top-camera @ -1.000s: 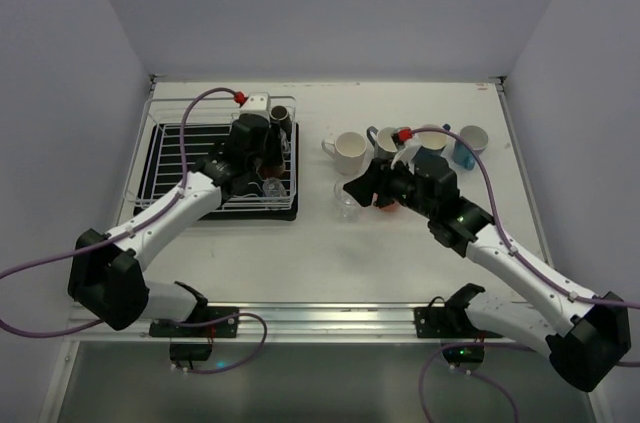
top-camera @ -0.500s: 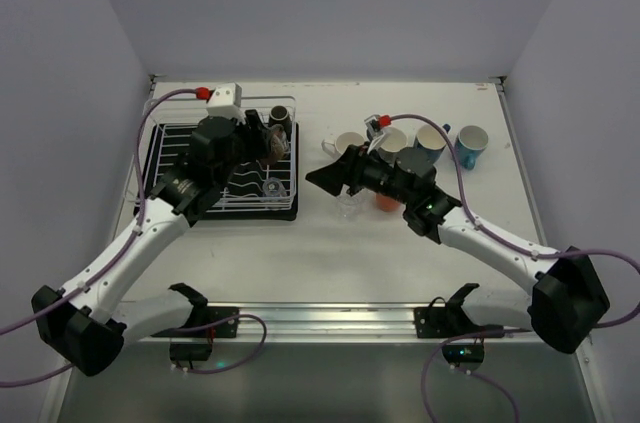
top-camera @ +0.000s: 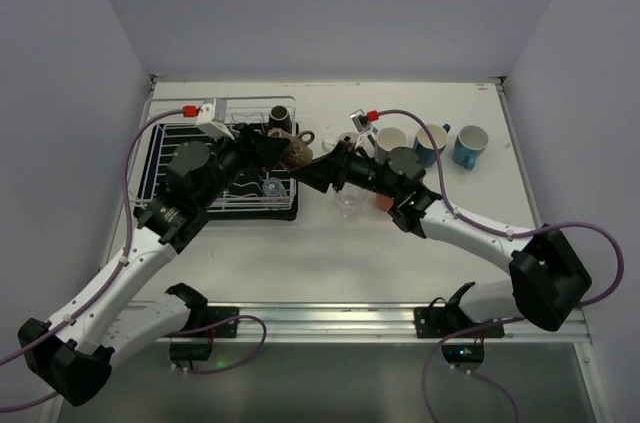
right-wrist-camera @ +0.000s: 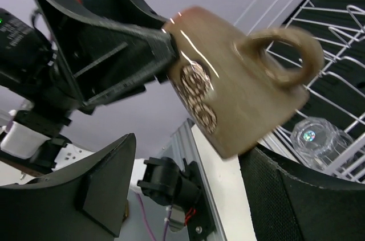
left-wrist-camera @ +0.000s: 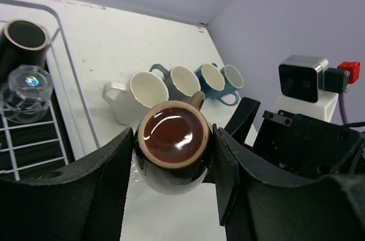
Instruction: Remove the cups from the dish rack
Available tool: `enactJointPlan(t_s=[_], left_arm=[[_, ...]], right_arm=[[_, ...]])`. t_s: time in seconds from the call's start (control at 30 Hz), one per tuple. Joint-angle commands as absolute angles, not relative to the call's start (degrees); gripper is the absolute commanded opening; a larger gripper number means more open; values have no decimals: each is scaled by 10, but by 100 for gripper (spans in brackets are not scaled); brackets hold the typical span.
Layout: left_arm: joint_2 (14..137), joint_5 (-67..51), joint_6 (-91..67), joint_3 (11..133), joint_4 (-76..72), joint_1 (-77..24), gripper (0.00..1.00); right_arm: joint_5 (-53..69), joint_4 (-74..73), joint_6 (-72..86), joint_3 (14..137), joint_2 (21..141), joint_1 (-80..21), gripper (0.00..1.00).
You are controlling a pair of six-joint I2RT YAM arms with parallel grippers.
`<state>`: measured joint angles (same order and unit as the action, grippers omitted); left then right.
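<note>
My left gripper [top-camera: 285, 150] is shut on a dark brown cup [top-camera: 298, 152] and holds it in the air just right of the dish rack [top-camera: 175, 158]. In the left wrist view the cup [left-wrist-camera: 174, 141] sits between both fingers, base toward the camera. My right gripper [top-camera: 318, 171] is open right beside it. In the right wrist view the cup [right-wrist-camera: 239, 96] hangs just beyond its spread fingers [right-wrist-camera: 100, 190], handle up. A dark cup [left-wrist-camera: 23, 39] and two glass tumblers [left-wrist-camera: 25, 84] remain in the rack.
On the table right of the rack stand a cream mug [left-wrist-camera: 145, 93], a grey mug [left-wrist-camera: 182, 81], a dark blue mug [top-camera: 430, 140] and a light blue mug [top-camera: 468, 146]. A glass tumbler [top-camera: 348, 203] and an orange cup [top-camera: 383, 201] sit under the right arm.
My left gripper has lifted the brown cup out of the rack and carried it right. My right gripper has swung left to meet it.
</note>
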<state>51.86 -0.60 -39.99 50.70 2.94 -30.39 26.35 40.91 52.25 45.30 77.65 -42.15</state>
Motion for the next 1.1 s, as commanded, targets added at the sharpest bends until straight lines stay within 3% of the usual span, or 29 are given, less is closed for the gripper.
enactJointPlan(t_s=[0.0, 0.2, 0.33, 0.4, 0.43, 0.47, 0.53, 0.57, 0.67, 0.77, 0.9, 1.07], left_arm=[[507, -71, -462, 497, -68, -301, 0], [494, -117, -529, 444, -156, -301, 0], [488, -141, -555, 410, -206, -303, 0], [484, -147, -563, 395, -219, -306, 7], [483, -149, -563, 393, -219, -306, 11], [479, -150, -561, 389, -217, -306, 16], [469, -149, -548, 386, -203, -306, 41], [466, -149, -537, 395, -189, -305, 60], [455, -138, -467, 437, -96, -306, 88], [446, -113, -378, 488, 19, -306, 100], [428, -27, -261, 533, 174, -306, 100], [404, 83, -189, 525, 232, -306, 100]], right_arm=[[261, 484, 528, 479, 777, -425, 73], [243, 539, 537, 467, 772, -424, 63], [220, 567, 537, 456, 757, -424, 46], [208, 582, 532, 446, 744, -425, 37], [205, 585, 532, 442, 739, -424, 30], [201, 587, 530, 439, 735, -425, 16], [194, 578, 526, 428, 719, -425, 4], [194, 562, 517, 429, 713, -425, 0], [198, 441, 478, 444, 682, -424, 0], [207, 272, 418, 466, 650, -424, 0], [188, -58, 320, 526, 628, -439, 0], [93, -284, 243, 564, 636, -509, 0]])
